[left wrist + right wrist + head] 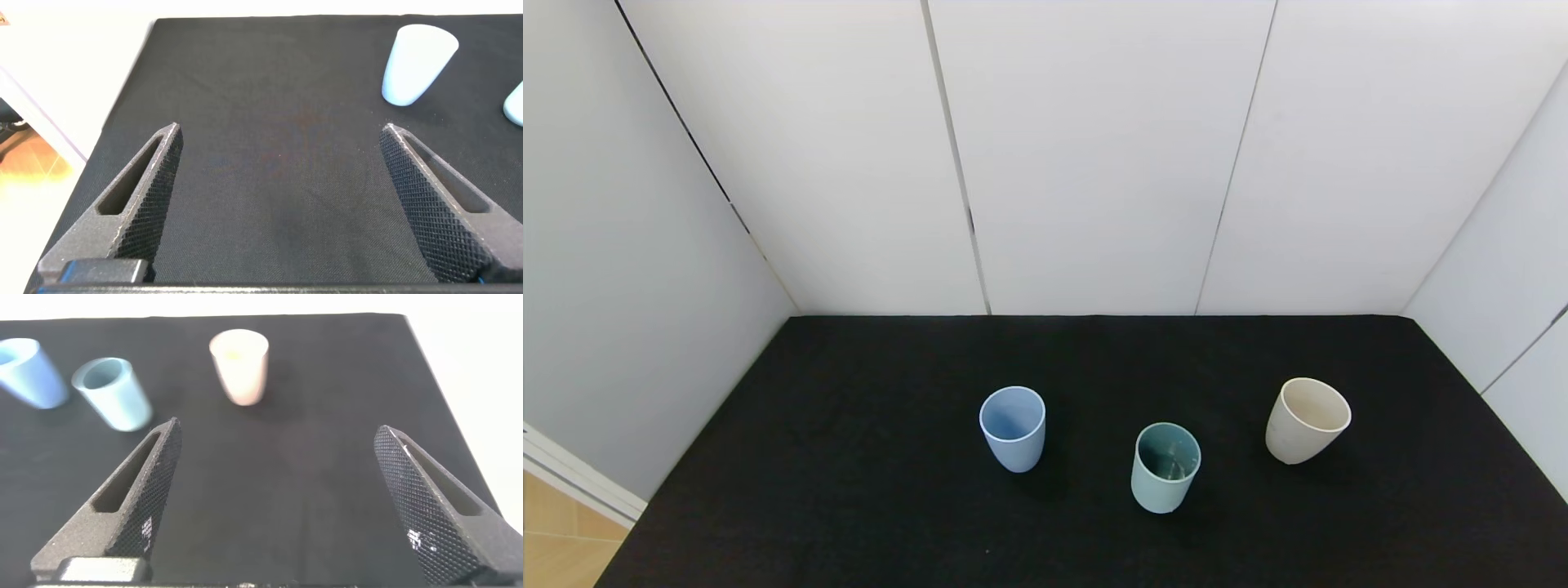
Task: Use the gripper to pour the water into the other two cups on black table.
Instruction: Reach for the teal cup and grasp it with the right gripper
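- the left claw (278,204) hangs above the table (270,106) near its left edge, at the near side, fingers (147,196) spread wide with nothing between them.
- the right claw (278,498) hangs above the near right part of the table, its fingers (433,506) likewise spread wide and empty.
- neither claw shows in the head view; both sit short of the cups, touching none.
- the teal cup (1165,467) stands upright near the middle of the table, closest of the three to the near edge.
- water (1172,465) shows only as faint glints in the teal cup's dark inside.
- the blue cup (1013,428) stands upright to the left of the teal cup and a little farther back, apart from it.
- the beige cup (1305,420) stands toward the right edge, well apart from the teal cup, at about the same depth as the blue one.
- the insides of the blue and beige cups look plain, with no glints visible.
- white walls (1094,155) close in the far, left and right edges of the table.
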